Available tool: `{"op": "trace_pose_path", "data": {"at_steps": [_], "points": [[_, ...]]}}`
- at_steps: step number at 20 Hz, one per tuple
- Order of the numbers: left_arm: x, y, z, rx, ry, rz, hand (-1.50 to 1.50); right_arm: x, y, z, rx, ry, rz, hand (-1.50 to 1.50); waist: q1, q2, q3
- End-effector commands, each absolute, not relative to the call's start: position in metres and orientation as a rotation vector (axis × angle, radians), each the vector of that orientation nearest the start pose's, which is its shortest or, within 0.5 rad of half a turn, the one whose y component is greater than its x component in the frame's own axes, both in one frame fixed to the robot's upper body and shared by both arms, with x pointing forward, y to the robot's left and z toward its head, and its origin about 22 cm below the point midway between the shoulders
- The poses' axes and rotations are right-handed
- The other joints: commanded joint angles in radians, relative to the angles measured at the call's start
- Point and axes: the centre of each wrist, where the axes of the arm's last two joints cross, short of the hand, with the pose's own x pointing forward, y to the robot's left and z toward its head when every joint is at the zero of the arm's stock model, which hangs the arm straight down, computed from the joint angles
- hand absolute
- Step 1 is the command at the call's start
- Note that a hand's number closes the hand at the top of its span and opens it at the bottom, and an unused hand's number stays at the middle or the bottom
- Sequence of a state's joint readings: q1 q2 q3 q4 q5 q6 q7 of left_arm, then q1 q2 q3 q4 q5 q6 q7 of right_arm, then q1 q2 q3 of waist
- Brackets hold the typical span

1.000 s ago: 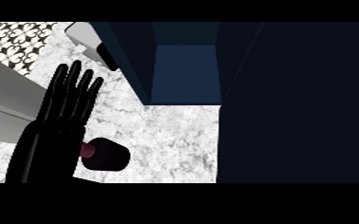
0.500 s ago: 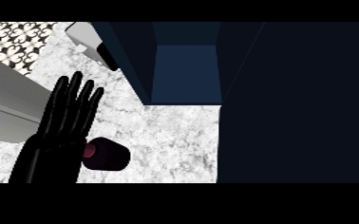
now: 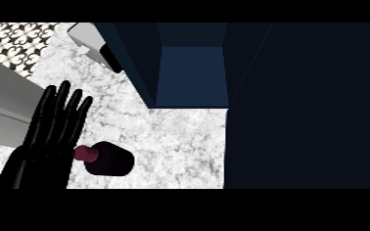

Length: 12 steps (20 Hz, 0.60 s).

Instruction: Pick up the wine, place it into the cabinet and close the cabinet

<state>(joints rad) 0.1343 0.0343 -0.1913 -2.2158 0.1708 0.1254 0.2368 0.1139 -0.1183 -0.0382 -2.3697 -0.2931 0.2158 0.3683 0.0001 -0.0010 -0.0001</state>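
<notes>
- One hand in view: the left hand (image 3: 45,136), at the lower left of the head view, fingers straight and spread, holding nothing. Right hand isn't in frame.
- Change over the last second: that hand has slid down and toward the view's bottom edge, so its fingertips now sit lower on the marble counter (image 3: 173,137). Fingers stayed straight throughout, no curl started.
- Wine bottle (image 3: 107,158) hasn't moved. It stands upright on the counter near the front edge, seen from above: red cap toward the hand, dark body behind it.
- Relation: bottle is just beside the hand's right edge, cap level with the palm and appearing to touch or nearly touch it. You can't tell contact from this angle.
- My read: you're drawing the palm away from the bottle, pre-grasp. Pick not yet made, so the task is at its first step.
- Cabinet (image 3: 189,76) is open, dark blue interior visible beyond the bottle, well apart from it. Its door (image 3: 296,103) looks to be the dark panel filling the right side.
- Next you'll need the fingers wrapped round the bottle body, not the cap.
- Risk: a sideways nudge from the palm could tip it.
</notes>
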Motion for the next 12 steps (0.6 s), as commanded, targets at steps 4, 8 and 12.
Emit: {"op": "trace_pose_path", "data": {"at_steps": [4, 8, 12], "points": [[0.181, 0.235, 0.113, -0.175, -1.808, 0.124, -1.50, 0.156, -0.241, 0.171, 0.260, -1.908, 0.216, -1.50, 0.000, 0.001, 0.000], [0.162, 0.247, 0.100, -0.134, -1.791, 0.129, -1.50, 0.161, -0.236, 0.157, 0.227, -1.915, 0.240, -1.50, 0.003, 0.000, 0.000], [0.156, 0.230, 0.096, -0.130, -1.776, 0.108, -1.50, 0.160, -0.253, 0.171, 0.242, -1.904, 0.225, -1.50, 0.001, 0.000, 0.000]]}}
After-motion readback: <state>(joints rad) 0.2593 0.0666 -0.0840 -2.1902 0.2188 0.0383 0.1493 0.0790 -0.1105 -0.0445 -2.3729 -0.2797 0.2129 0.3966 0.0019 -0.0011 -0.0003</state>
